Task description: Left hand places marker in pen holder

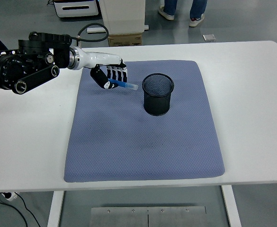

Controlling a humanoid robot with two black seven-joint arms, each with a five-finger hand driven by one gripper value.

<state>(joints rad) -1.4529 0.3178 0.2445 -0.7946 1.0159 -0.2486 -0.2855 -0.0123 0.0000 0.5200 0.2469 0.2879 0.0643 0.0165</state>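
The blue marker (124, 85) sits above centre in the frame, pinched in the curled fingers of the left hand (111, 77), its tip pointing right, just short of the black mesh pen holder (157, 94). To finish well, I would tilt the marker tip-down over the holder's open mouth before letting go. Both are above a blue-grey mat (143, 142) on the white table (252, 94); grey floor and a person's feet (183, 16) show along the top.

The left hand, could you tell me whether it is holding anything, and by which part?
The left hand holds the blue marker by its rear end; the front end sticks out toward the pen holder.
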